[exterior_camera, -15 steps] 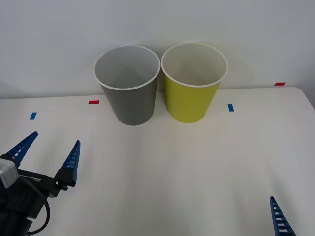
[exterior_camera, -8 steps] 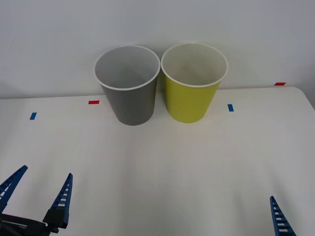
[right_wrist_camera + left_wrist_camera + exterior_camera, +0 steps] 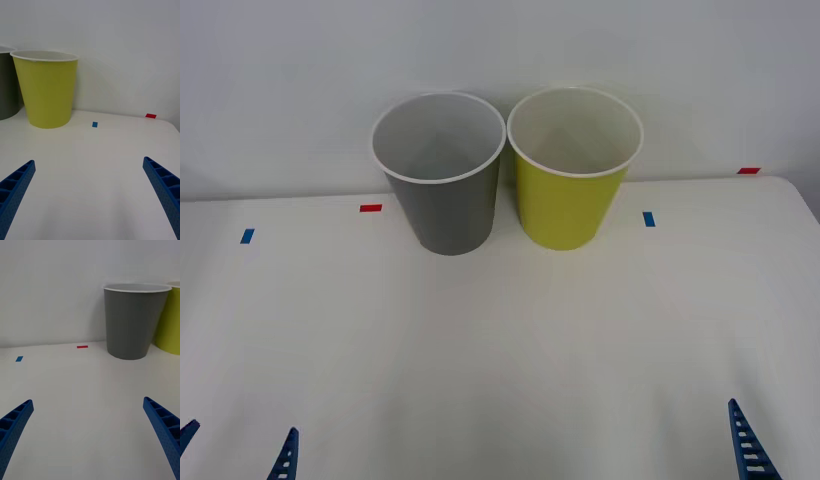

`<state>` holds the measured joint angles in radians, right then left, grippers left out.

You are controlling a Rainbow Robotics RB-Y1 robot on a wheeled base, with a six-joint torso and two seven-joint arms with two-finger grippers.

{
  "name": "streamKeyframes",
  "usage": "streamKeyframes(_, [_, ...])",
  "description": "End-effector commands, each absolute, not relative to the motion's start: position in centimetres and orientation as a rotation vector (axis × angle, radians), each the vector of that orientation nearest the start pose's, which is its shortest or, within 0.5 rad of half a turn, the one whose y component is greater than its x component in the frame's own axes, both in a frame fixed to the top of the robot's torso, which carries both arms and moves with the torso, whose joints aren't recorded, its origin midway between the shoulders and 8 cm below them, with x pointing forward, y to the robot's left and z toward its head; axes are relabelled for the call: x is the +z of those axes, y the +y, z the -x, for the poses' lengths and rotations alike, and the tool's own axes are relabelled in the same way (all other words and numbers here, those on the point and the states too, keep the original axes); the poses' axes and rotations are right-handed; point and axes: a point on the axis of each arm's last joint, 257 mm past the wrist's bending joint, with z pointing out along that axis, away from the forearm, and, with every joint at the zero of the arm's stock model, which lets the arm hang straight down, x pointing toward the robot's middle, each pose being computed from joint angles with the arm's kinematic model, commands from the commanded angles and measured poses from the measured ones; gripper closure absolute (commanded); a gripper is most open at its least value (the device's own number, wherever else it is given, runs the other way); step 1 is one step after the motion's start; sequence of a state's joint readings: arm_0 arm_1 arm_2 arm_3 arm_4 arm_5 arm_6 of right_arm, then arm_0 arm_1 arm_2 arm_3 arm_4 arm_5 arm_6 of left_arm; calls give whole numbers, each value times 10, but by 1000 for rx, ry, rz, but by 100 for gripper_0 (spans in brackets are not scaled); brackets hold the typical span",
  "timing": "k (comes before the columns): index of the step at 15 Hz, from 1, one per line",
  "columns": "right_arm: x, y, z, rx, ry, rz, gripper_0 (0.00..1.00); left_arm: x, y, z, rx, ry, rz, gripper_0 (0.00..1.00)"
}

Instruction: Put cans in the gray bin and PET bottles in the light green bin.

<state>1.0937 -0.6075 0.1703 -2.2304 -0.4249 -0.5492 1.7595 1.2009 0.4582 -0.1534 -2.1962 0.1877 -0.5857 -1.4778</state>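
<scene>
Left gripper (image 3: 88, 438): ribbed blue fingers spread wide, nothing between them; well above the near left edge of the white table (image 3: 510, 340).
Right gripper (image 3: 88, 198): ribbed blue fingers likewise released, holding nothing; well above the table at the near right edge.
Gray bin (image 3: 442, 190): tall, round, tapered gray plastic with white rim, upright at the table's far side, well apart from both grippers.
Light green bin (image 3: 572, 185): same shape in yellow-green, just beside the gray bin on its right; touching or not, cannot tell.
Tape marks: small blue (image 3: 648, 218) and red (image 3: 370, 208) pieces flanking the bins.
</scene>
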Motion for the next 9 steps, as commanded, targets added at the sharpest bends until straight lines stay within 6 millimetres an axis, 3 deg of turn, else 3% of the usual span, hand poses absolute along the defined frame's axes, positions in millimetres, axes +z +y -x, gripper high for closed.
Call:
streamKeyframes(1, [-190,-289,-237,-18,1545,171,0,-205,290,-190,-22,1588,-7,0])
streamKeyframes(9, [-190,-289,-237,-18,1545,171,0,-205,290,-190,-22,1588,-7,0])
